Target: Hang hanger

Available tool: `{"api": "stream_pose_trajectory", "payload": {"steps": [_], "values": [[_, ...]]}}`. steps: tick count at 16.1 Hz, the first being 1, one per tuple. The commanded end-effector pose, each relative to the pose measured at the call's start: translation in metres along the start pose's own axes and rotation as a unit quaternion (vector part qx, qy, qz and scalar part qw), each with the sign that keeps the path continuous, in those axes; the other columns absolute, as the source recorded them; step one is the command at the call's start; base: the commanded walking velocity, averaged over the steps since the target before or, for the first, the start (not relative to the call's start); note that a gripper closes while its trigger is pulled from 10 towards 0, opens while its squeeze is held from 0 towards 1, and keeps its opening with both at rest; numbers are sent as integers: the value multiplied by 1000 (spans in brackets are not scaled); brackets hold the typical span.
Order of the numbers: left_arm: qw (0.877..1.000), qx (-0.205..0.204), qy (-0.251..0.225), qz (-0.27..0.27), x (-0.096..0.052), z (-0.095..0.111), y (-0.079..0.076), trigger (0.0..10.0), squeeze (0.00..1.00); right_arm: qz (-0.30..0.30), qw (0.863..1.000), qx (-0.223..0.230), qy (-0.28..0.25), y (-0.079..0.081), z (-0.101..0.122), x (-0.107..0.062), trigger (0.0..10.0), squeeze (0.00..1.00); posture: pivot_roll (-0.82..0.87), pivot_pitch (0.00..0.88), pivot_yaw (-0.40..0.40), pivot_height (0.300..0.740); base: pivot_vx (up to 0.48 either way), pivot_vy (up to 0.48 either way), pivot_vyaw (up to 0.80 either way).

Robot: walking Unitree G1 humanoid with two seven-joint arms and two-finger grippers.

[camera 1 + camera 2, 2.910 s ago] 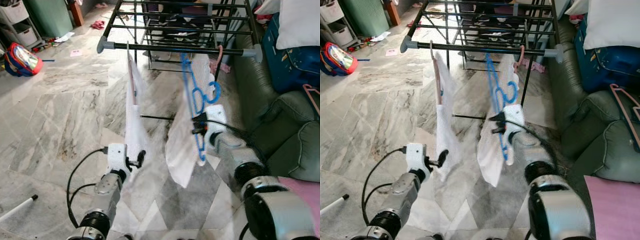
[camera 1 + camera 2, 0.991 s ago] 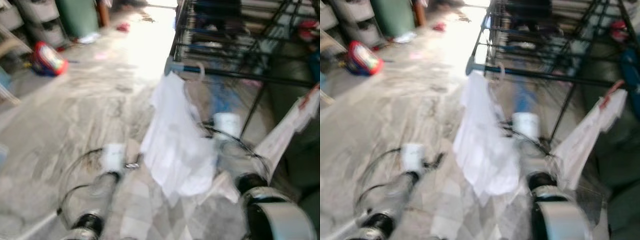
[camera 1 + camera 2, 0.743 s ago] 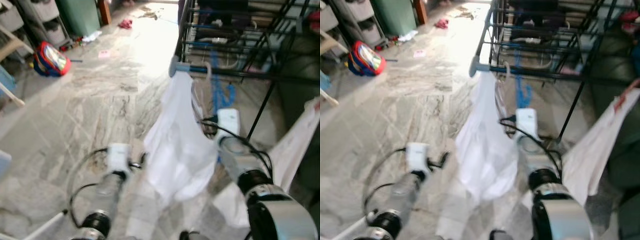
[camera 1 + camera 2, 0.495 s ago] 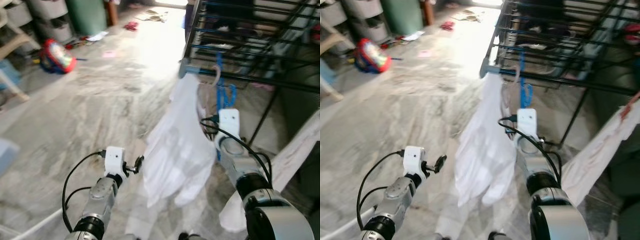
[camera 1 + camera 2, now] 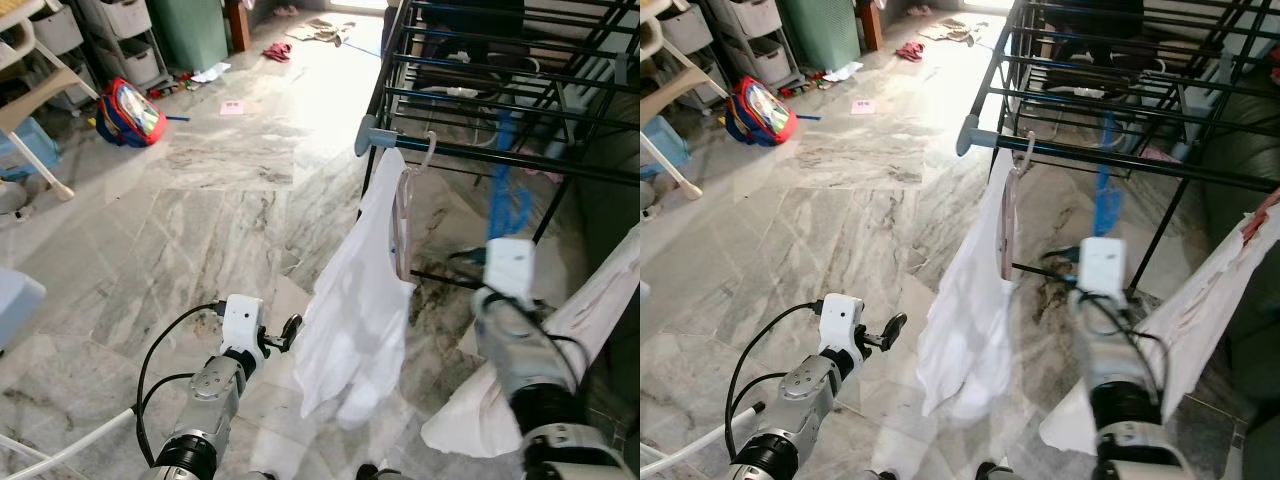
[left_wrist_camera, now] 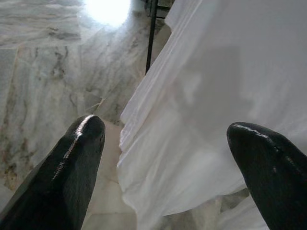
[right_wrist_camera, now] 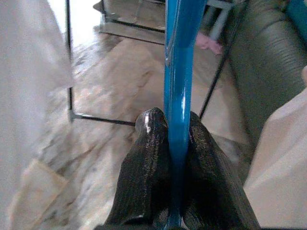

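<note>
The right gripper (image 7: 176, 139) is clamping its two black fingers tightly on a blue plastic hanger (image 7: 178, 72), which is standing upright just below the drying rack's front rail (image 5: 520, 160), near a white shirt (image 5: 355, 310) hanging there. The left gripper (image 6: 168, 158) is hovering wide apart beside that shirt, gripping nothing.
</note>
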State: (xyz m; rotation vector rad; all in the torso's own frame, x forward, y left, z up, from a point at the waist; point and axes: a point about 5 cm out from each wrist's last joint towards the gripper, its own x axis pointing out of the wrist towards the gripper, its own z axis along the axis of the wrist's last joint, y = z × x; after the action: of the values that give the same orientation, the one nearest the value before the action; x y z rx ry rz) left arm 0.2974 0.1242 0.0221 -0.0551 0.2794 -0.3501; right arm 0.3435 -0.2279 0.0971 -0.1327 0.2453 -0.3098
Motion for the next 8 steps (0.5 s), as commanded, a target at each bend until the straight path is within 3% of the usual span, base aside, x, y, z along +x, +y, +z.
{"api": "stream_pose_trajectory", "payload": {"steps": [1, 4, 8], "values": [[1000, 1, 7, -8, -1, -3, -1, 10000, 0, 2, 1000, 5, -10, -8, 12, 2, 10000, 0, 67, 163, 16, 740, 0, 0, 0], [1000, 2, 8, -10, 0, -3, -4, 10000, 0, 11, 1000, 12, -2, -13, 32, 11, 10000, 0, 69, 162, 10, 740, 0, 0, 0], [1000, -1, 6, -11, -3, -6, -5, 10000, 0, 51, 998, 46, -18, -7, 59, 19, 10000, 0, 83, 158, -2, 740, 0, 0, 0]]}}
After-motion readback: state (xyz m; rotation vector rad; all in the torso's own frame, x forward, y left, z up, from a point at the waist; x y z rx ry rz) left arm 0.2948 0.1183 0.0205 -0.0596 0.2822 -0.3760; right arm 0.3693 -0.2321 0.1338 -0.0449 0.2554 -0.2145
